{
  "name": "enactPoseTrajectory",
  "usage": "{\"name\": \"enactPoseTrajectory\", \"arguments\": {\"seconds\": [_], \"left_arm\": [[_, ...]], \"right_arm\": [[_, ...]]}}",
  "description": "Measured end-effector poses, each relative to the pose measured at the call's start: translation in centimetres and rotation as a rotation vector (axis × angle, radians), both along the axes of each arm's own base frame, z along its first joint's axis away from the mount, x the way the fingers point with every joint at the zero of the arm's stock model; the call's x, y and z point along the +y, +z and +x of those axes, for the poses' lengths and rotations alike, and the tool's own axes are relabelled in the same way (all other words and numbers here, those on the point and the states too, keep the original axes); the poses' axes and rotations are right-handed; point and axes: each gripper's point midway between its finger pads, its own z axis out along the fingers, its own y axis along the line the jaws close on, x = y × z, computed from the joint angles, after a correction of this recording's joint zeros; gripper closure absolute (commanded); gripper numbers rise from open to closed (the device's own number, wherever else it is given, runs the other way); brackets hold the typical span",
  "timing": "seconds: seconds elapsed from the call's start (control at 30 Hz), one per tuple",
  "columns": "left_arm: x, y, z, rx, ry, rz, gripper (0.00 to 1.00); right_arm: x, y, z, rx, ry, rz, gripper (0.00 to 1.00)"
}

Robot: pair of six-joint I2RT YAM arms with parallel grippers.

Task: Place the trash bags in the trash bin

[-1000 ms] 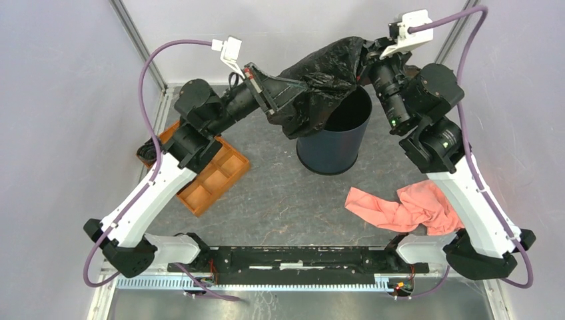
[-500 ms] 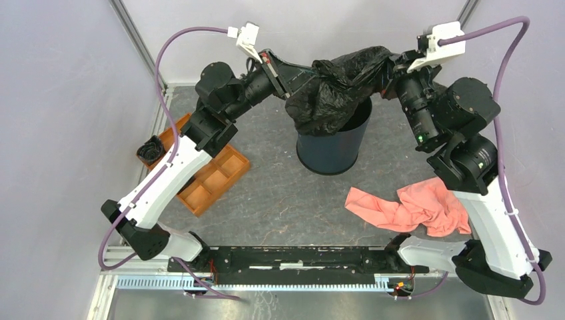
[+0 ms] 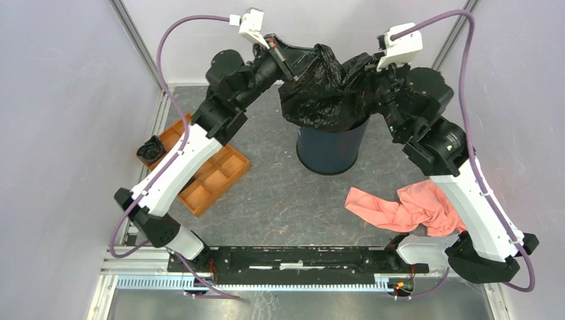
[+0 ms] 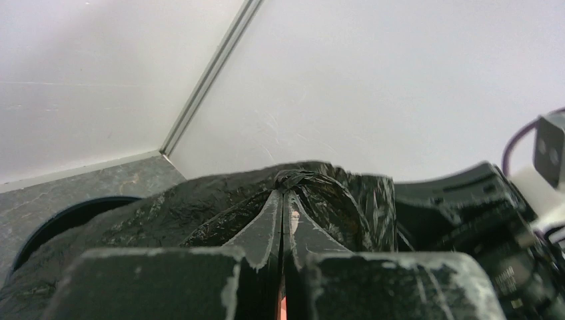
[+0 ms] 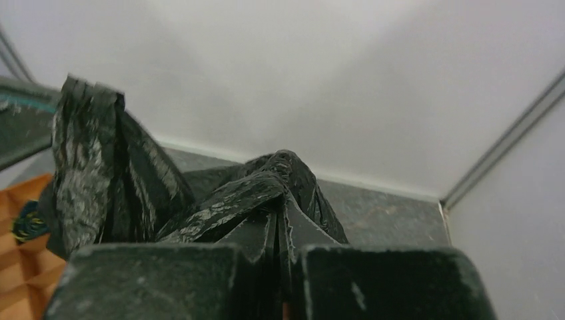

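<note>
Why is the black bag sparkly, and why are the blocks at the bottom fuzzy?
Top external view: sharp, with light glinting off the crinkly trash bag. Left wrist view: the left gripper's fingers sit very near the lens, so they look soft. Right wrist view: the right gripper's fingers blur likewise, and the bag's folds shine.

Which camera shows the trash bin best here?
Top external: the trash bin shows its navy wall plainly, its mouth covered by the trash bag. Left wrist catches only an arc of its rim beside the bag; right wrist shows none of it.
</note>
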Motion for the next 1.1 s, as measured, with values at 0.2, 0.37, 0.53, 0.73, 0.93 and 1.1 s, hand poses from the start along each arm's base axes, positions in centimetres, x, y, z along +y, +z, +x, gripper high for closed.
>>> {"name": "enactPoseTrajectory", "arguments": {"seconds": [0.2,0.37,0.53,0.73,0.93,1.1], "left_arm": [[-3.1,-2.7,4.2,0.040,0.024,0.047,0.85],[-3.8,-6.2,5.5,0.096,0.040,0.144,0.31],[-1.0,-7.0,3.9,0.093,0.098,0.243,0.00],[7.4,-5.4,0.0,0.076,0.296,0.263,0.00],[10.3,-6.2,2.4,0.093,0.379,0.261,0.24],[3.8,-12.5,6.9,0.172,0.185,0.301,0.43]], "right_arm": [[-1.7,-4.1,2.5,0.077,-0.117,-0.079,1.00],[-3.2,-7.0,4.8,0.140,-0.152,-0.111,1.00],[-4.6,-7.0,5.4,0.141,-0.154,-0.088,1.00],[-4.1,-6.2,5.1,0.124,-0.080,-0.049,1.00],[-3.2,-5.2,4.4,0.098,-0.013,-0.030,1.00],[-2.7,-4.0,4.2,0.076,0.017,-0.013,1.00]]}}
